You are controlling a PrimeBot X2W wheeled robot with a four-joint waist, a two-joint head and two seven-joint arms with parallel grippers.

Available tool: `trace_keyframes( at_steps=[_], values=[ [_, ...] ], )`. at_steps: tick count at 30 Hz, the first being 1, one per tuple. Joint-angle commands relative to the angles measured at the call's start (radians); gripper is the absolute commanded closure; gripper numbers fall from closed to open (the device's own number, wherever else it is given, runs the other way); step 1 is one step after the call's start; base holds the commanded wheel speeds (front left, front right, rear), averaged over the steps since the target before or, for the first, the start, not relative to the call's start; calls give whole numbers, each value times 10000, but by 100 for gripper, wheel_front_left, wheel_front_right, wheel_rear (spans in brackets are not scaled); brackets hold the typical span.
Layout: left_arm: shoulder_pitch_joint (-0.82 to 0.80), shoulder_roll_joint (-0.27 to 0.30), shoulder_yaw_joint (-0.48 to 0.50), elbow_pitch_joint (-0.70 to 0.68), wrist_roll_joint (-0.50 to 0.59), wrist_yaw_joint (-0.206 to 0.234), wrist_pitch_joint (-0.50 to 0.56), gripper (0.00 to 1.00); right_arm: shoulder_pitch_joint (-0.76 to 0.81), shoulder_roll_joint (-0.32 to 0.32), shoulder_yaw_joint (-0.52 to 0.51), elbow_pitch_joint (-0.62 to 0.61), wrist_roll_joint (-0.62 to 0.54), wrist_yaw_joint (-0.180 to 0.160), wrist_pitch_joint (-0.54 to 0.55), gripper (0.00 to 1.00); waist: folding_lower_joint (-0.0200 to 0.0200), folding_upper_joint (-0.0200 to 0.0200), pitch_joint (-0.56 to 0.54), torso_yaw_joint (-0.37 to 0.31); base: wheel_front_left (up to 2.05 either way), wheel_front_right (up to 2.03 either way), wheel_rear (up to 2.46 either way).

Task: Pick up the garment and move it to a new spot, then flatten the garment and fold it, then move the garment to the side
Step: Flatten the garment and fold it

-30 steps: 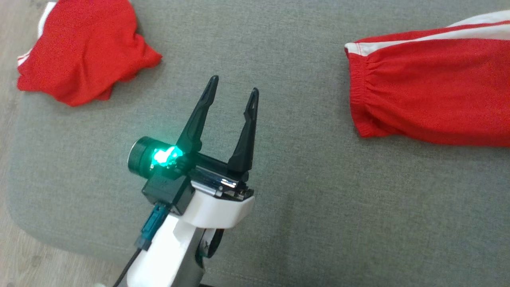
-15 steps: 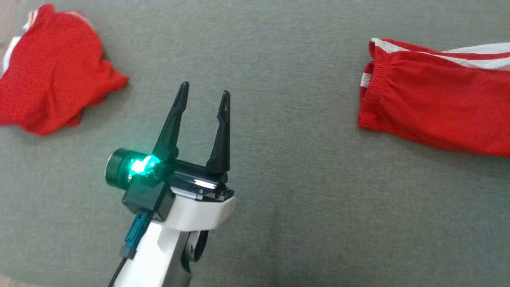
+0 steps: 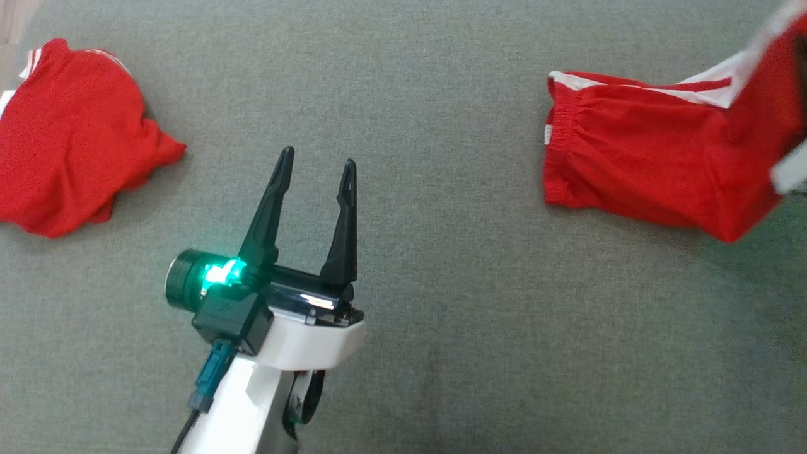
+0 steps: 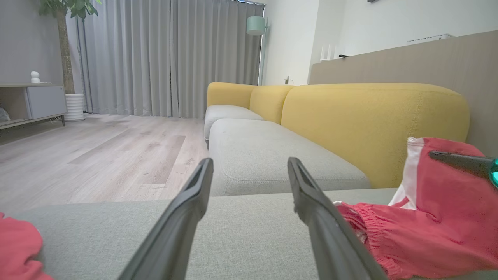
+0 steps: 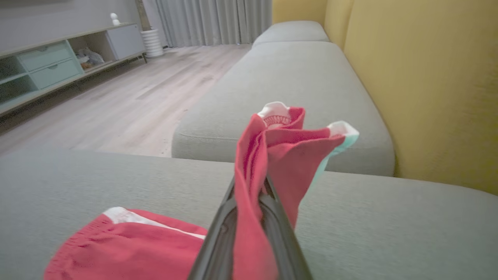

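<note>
- Looking at the garment (image 3: 630, 170): red shorts-type thing with white stripes, lying on the grey sofa seat (image 3: 441, 94), well off to the right of the left pincer (image 3: 318, 157).
- Got the right pincer (image 5: 251, 186) clamped together on a fold of it, holding that end up off the seat and leaving the gathered elastic edge (image 3: 561, 151) down on the side nearer the left pincer.
- Left pincer: spread wide apart, gripping nothing, hovering over bare seat.
- Handling guess: light, floppy, zero stiffness, maybe a bit slick. Bound to sag and bunch from a single pinch. Not fragile at all.
- Best to grab by the elastic edge or a hem corner, through both layers, ideally with a second hold from the left pincer to keep it spread.
- Also worth not mixing it up with the second red heap (image 3: 69, 132), well apart on the left pincer's other side.
</note>
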State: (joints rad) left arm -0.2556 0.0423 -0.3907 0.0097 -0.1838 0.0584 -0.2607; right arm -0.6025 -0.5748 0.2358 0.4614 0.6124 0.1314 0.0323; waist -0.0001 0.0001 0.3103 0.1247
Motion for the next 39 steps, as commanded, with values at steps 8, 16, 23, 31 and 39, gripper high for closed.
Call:
trace_keyframes(
  at_steps=[8,16,23,31,39],
  values=[
    [-51,80,284,-253,-193,-28,-11,0,116,1750,1311,-1522,-885,-7,322,100,1,-1,-29,78,0,0,0],
    [136,80,277,-154,-311,21,-11,0,947,3281,2032,-1352,-692,-7,-908,0,1,-1,-451,172,0,0,0],
    [964,80,762,-315,-179,81,-11,0,2291,2627,1049,-1786,-1022,-7,-2680,0,1,-1,-1474,-288,0,0,0],
    [2477,80,1241,-528,-90,243,-11,0,4856,2900,-900,-2943,-1742,-7,-2936,0,1,-1,-2615,-629,0,0,0],
    [3858,80,1720,-476,90,29,-11,0,6920,3568,-1031,-3101,-2888,-7,-2939,0,1,-1,-3378,-787,0,0,0]
  ],
)
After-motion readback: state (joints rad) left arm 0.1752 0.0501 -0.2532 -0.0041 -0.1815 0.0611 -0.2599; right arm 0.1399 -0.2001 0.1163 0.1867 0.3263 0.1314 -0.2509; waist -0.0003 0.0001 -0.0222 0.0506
